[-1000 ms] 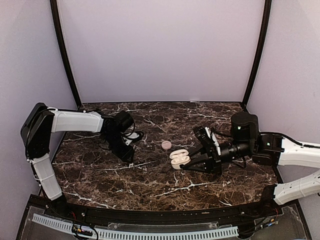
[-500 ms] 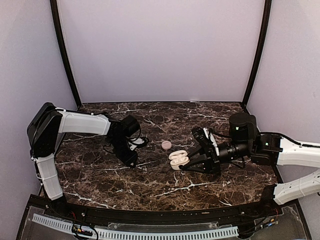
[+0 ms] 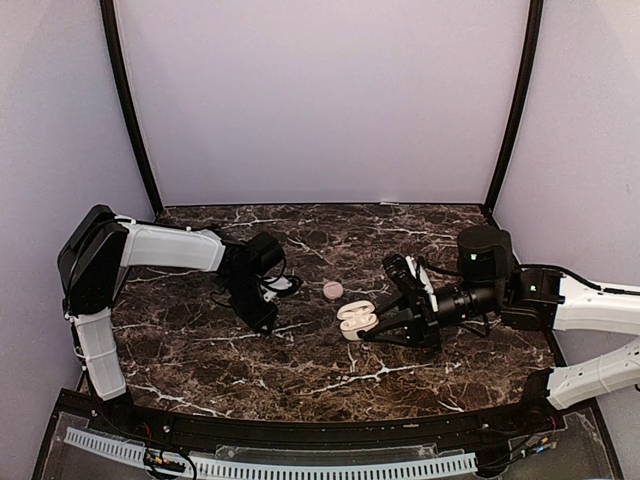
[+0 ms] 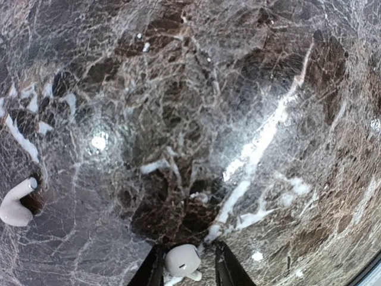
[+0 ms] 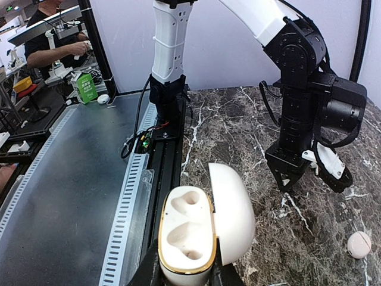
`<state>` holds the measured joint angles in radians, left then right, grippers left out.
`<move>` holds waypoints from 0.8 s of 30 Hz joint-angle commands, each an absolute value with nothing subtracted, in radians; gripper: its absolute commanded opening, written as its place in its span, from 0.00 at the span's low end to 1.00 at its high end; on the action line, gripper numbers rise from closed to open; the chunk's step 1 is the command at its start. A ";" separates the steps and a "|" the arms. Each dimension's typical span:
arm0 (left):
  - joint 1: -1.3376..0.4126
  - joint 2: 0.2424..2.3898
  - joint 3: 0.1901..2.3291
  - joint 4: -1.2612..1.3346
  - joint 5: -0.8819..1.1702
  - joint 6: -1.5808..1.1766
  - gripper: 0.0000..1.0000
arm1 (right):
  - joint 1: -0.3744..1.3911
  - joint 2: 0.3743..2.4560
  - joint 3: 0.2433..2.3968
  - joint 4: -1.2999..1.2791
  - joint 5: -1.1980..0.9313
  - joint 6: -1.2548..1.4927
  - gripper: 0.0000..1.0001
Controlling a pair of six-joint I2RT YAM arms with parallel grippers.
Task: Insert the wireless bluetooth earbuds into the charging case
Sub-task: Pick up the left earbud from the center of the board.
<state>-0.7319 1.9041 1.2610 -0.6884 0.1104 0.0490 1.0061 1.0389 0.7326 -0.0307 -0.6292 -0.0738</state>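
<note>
Desk surface: dark brown marble desk (image 3: 300, 370) with white veins, enclosed by pale lilac walls (image 3: 320, 100).

Right claw (image 3: 372, 325): reaches in from the right edge, high over the marble, a little right of desk centre. Fingers (image 5: 150, 273) closed against the base of the charging case (image 5: 186, 235), which is held firmly. Case lid is hinged open to one side. Both moulded wells are empty, with a gold rim around the opening.

Left claw (image 3: 265, 318): tip down at the marble, left of desk centre and well apart from the case. In the left wrist view the fingers (image 4: 153, 271) stand narrowly apart with the first earbud (image 4: 181, 260) between them. A slim gap shows on one side. Actual grip: cannot tell.

Second earbud (image 4: 15, 205): lies on the marble with its stem pointing up, at the left border of the left wrist view, well apart from the first.

Pink round object (image 3: 333, 289): on the marble near desk centre, between the two claws, just beyond the case toward the far edge.
</note>
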 commanded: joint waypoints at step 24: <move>-0.742 1.769 1.269 -0.646 0.059 0.041 0.11 | 1.010 1.037 0.744 0.004 -0.574 -0.052 0.00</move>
<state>-0.7380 1.8481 1.2613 -0.6651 0.0711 0.0483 1.0061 1.0409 0.7326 -0.0307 -0.6090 -0.0692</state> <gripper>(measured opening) 0.164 0.202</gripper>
